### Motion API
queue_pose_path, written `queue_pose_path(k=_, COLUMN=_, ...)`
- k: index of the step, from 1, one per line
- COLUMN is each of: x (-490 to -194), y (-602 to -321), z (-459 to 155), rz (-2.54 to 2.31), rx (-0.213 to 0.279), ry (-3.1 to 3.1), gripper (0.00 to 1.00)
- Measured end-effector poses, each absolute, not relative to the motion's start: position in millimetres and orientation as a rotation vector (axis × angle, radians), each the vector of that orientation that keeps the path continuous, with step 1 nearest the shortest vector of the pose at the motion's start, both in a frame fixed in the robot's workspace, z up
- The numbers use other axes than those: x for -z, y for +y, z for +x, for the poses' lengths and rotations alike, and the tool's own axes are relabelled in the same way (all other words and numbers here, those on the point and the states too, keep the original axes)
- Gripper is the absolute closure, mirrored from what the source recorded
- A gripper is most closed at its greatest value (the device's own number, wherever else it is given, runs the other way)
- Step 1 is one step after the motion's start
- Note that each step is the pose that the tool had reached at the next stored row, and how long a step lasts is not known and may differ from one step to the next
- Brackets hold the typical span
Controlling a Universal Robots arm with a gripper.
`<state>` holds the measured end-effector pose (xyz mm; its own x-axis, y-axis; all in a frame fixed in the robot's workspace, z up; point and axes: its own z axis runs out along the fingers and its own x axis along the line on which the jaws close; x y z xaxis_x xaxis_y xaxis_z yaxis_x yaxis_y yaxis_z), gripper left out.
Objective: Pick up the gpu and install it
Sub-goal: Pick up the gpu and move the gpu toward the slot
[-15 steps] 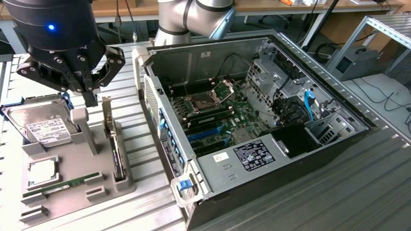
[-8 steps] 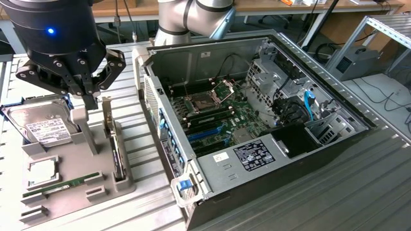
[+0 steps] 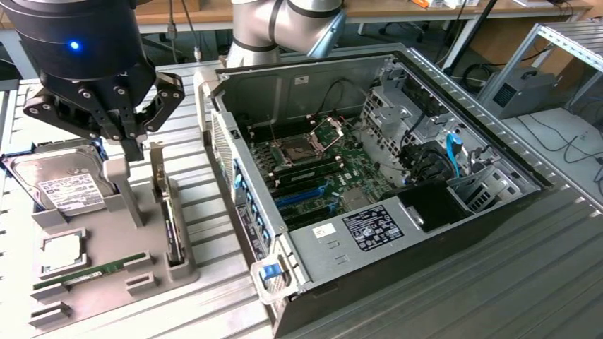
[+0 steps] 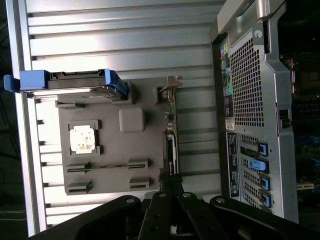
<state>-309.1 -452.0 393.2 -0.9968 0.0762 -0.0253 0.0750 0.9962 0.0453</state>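
The closed jaws hang over the grey holder (image 3: 104, 236) where the gpu (image 3: 172, 229) stands on edge, beside the open computer case (image 3: 273, 85).

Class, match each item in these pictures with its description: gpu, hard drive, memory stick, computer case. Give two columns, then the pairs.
Items
1 gpu
2 hard drive
3 memory stick
4 computer case

Descriptions
A lies open, motherboard showing
B silver and boxy
C stands on edge in the grey holder
D narrow, green, held upright in two slotted supports

Pairs: 1-C, 2-B, 3-D, 4-A
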Motion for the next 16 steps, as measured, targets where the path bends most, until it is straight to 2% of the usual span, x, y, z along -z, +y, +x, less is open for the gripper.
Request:
queue_pose_path(k=3, x=-393.2, y=-452.0, z=-309.1, rz=0.118, rx=-0.069, ry=3.112, gripper=0.89)
queue_pose_path(k=7, x=-393.3, y=-452.0, z=-309.1, rz=0.118, rx=-0.069, ry=3.112, gripper=0.64)
queue_pose_path(k=10, x=-393.2, y=-452.0, z=-309.1, rz=0.118, rx=-0.069, ry=3.112, gripper=0.58)
queue_pose_path(k=11, x=-393.3, y=-452.0, z=-309.1, rz=0.118, rx=-0.069, ry=3.112, gripper=0.52)
queue_pose_path(k=16, x=-392.7, y=-452.0, z=-309.1, rz=0.118, rx=-0.069, ry=3.112, gripper=0.52)
